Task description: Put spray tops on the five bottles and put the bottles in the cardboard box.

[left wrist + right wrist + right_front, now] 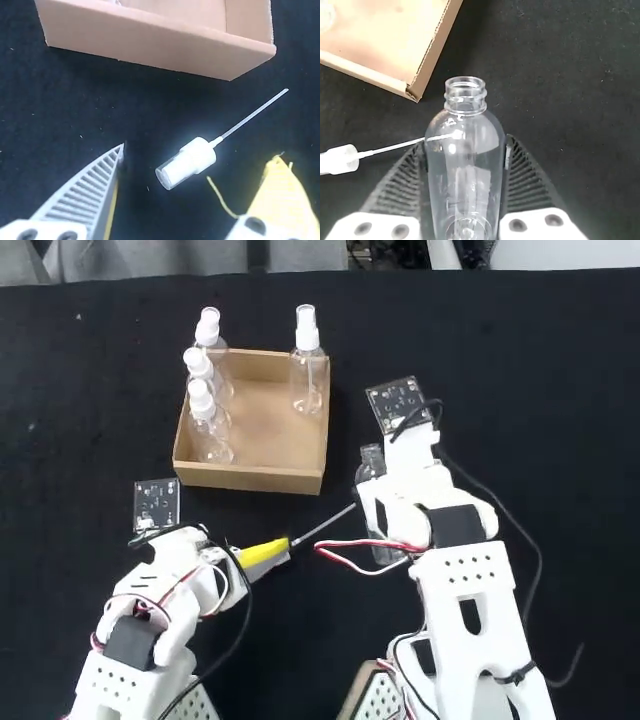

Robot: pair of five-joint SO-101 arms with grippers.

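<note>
The last loose spray top (187,162) is a white pump head with a clear collar and a thin pale dip tube. It lies flat on the black counter (520,360), just off the near right corner of the cardboard box (265,430). Its long axis runs on a slant, with the tube aimed at the far right and the head at the near left. The left hand (199,154) is spread wide around it, gripping nothing, both fingers clear of the top. From above, the yellow finger hides the pump head, so just the tube shows. The right hand (465,141) is closed on a clear open bottle (465,165), whose uncapped neck points toward the far edge. The arm covers most of its body. Inside the box stand three capped bottles (210,415) along the left wall and one more capped bottle (308,365) at the far right corner.
</note>
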